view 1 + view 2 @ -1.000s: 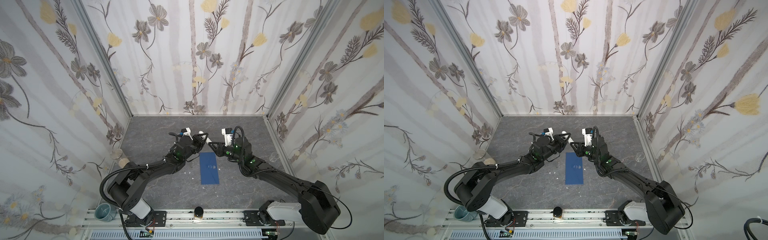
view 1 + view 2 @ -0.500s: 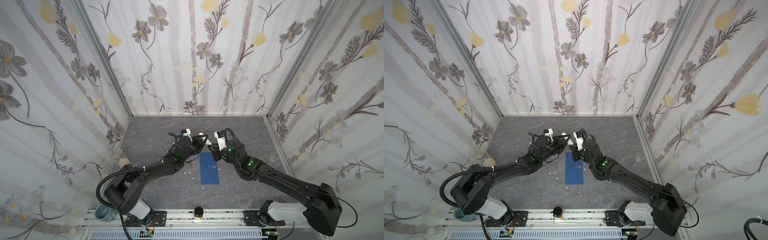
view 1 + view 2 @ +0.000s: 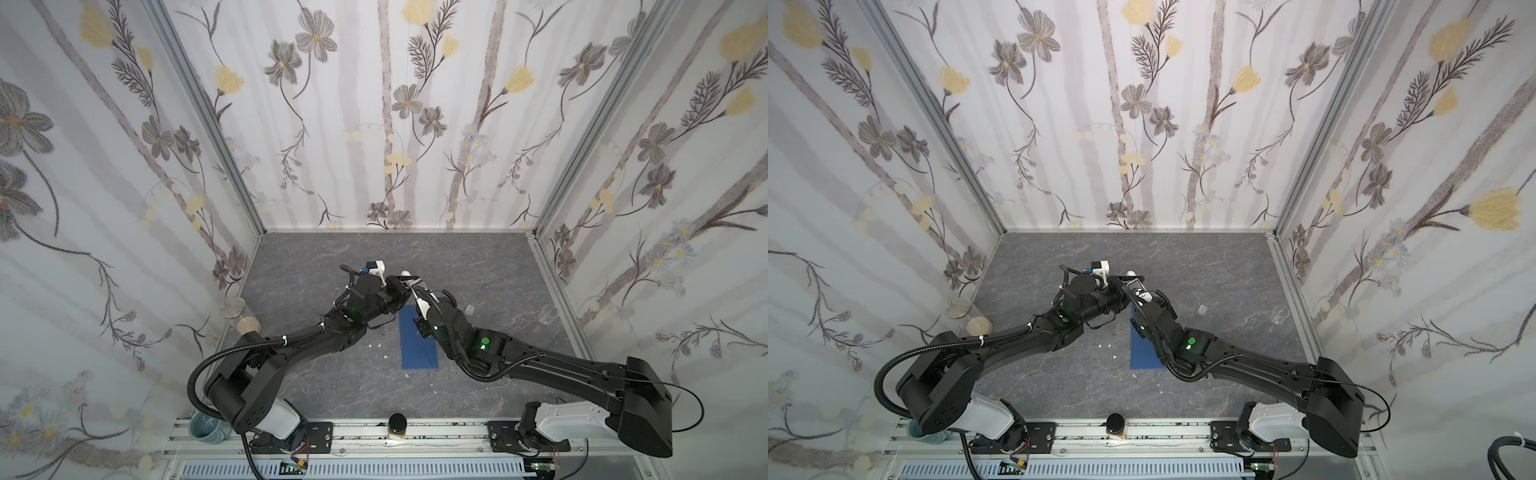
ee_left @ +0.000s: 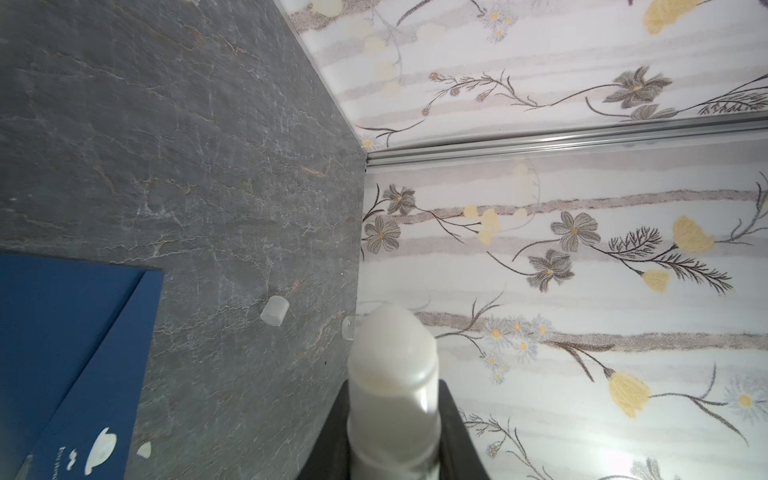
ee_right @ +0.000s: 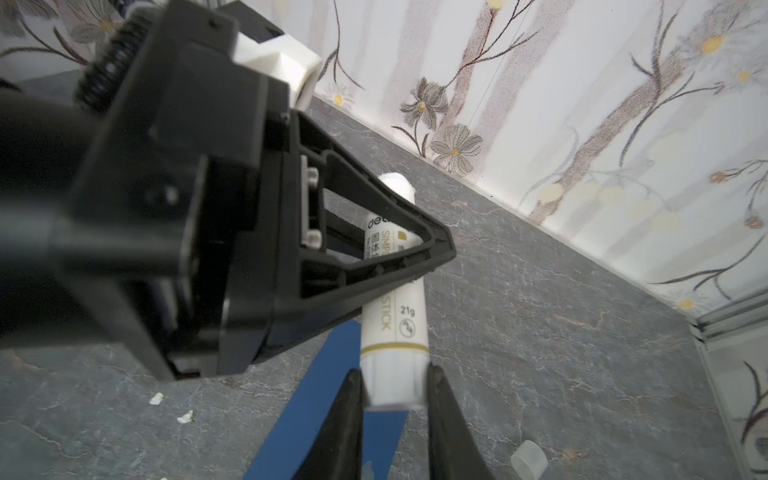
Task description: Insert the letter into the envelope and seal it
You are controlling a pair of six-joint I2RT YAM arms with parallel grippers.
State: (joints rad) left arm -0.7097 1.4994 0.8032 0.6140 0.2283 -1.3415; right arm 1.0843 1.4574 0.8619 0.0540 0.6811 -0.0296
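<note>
A white glue stick (image 5: 394, 332) with its glue tip bare (image 4: 392, 340) is held above the table between both arms. My left gripper (image 4: 392, 436) is shut on its body, seen in both top views (image 3: 401, 286) (image 3: 1119, 286). My right gripper (image 5: 395, 409) is shut on the stick's base end, one finger on each side, just right of the left gripper (image 3: 417, 294). The dark blue envelope (image 3: 419, 340) (image 3: 1144, 353) (image 4: 62, 353) lies flat on the grey table under the right arm. The letter is out of view.
A small translucent cap (image 3: 469, 309) (image 4: 274, 311) (image 5: 528, 459) lies right of the envelope. A clear cup (image 3: 548, 312) stands by the right wall, two round discs (image 3: 241, 316) by the left wall. Paper scraps (image 3: 374, 345) dot the table. A dark jar (image 3: 397, 424) sits on the front rail.
My right arm has turned its wrist beside the left gripper, and its fingers still sit on the glue stick's base. The left gripper has stayed in place with the stick.
</note>
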